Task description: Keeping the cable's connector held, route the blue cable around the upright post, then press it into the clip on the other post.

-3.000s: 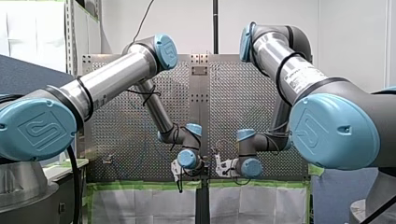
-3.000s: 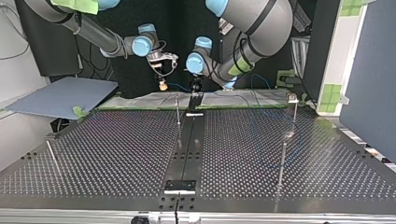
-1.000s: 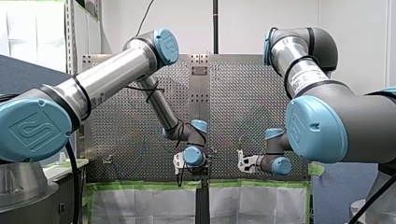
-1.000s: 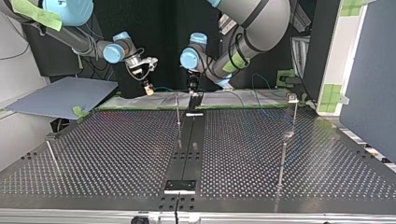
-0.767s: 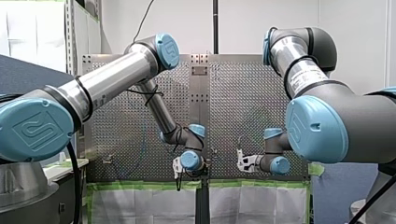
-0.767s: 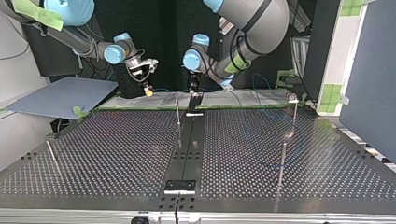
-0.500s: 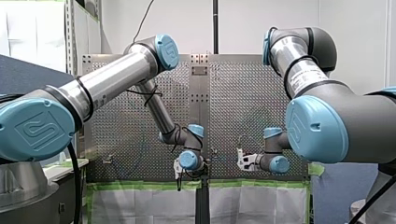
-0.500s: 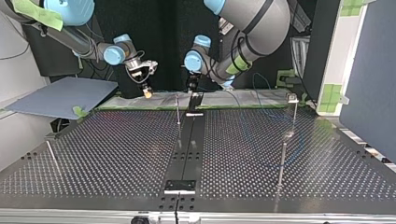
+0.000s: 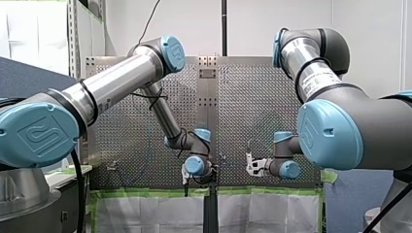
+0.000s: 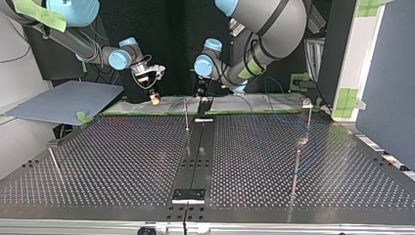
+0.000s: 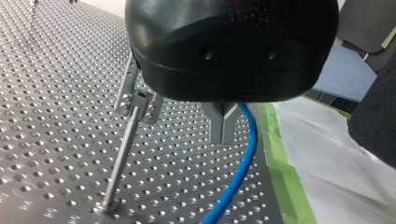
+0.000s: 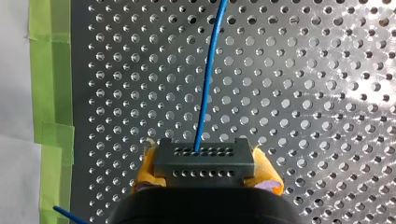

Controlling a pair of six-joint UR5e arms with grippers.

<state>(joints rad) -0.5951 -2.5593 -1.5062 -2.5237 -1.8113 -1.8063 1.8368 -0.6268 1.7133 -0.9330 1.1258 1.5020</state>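
In the left wrist view my left gripper (image 11: pixel 224 127) has its metal fingers shut on the blue cable (image 11: pixel 238 172), which runs down past them over the perforated table (image 11: pixel 56 116). A thin post with a metal bracket on top (image 11: pixel 135 100) stands just beside the fingers. In the right wrist view my right gripper (image 12: pixel 204 179) holds the dark grey connector (image 12: pixel 204 161) between yellow pads, and the cable (image 12: pixel 210 70) leads away from it. In the top view my right gripper (image 10: pixel 154 98) is at the left of my left gripper (image 10: pixel 200 93), near the middle post (image 10: pixel 186 115).
Green tape (image 12: pixel 51 93) and a white sheet (image 11: pixel 336 154) line the table's edge by the arms. More posts stand at the top view's right (image 10: pixel 307 110) (image 10: pixel 295 166) and left (image 10: pixel 54 164). A blue-grey board (image 10: pixel 63 100) lies beyond the table's left corner.
My right gripper has carried the connector away from my left gripper, toward the top view's left, and slightly in over the table. My left gripper has barely shifted.
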